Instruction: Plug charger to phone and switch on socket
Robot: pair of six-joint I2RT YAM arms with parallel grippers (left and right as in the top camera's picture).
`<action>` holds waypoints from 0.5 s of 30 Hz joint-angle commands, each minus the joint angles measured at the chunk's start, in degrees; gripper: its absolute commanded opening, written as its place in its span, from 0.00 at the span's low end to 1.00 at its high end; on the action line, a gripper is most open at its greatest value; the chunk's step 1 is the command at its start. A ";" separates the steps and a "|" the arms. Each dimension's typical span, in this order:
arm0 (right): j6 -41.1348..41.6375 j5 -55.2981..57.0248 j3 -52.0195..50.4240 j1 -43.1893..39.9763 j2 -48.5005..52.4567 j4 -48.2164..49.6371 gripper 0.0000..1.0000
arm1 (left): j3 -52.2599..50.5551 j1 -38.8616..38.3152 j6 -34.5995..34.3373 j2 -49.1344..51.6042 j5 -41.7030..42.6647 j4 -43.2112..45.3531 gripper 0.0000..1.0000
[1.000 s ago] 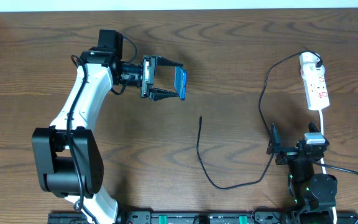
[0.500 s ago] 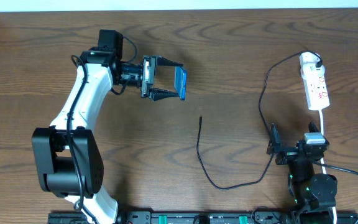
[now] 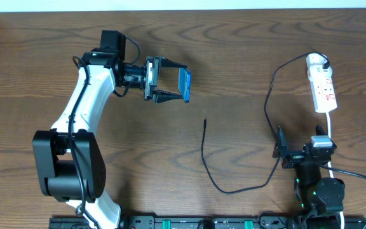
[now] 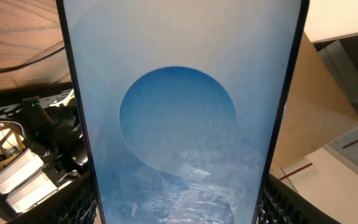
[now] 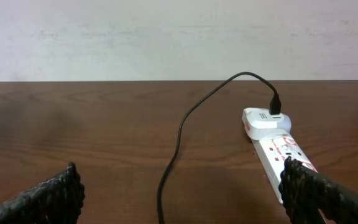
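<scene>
My left gripper (image 3: 170, 84) is shut on the phone (image 3: 184, 84) and holds it on edge above the table at the back middle. In the left wrist view the phone's blue-and-white screen (image 4: 179, 124) fills the frame between my fingers. The charger, a thin black cable (image 3: 267, 108), runs from its tip (image 3: 205, 121) at mid-table round to its plug in the socket (image 3: 322, 88), a white power strip at the far right. My right gripper (image 3: 297, 154) is open and empty near the front right. In the right wrist view the cable (image 5: 179, 140) and socket (image 5: 275, 140) lie ahead.
The socket's white cord (image 3: 330, 124) runs toward the right arm's base. A dark rail (image 3: 196, 223) lines the table's front edge. The left arm (image 3: 81, 108) stretches over the left part of the table.
</scene>
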 commanded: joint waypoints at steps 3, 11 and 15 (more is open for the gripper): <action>-0.85 0.44 -0.07 0.28 -0.37 -0.13 0.99 | 0.13 -0.02 -0.52 -1.92 2.67 0.04 0.07; -0.85 -0.02 -0.07 0.28 -0.37 -0.20 0.99 | 0.13 -0.02 -0.52 -1.92 2.47 0.04 0.08; -0.85 -0.85 -0.07 0.28 -0.37 -0.33 0.99 | 0.13 -0.02 -0.52 -1.92 2.27 0.04 0.08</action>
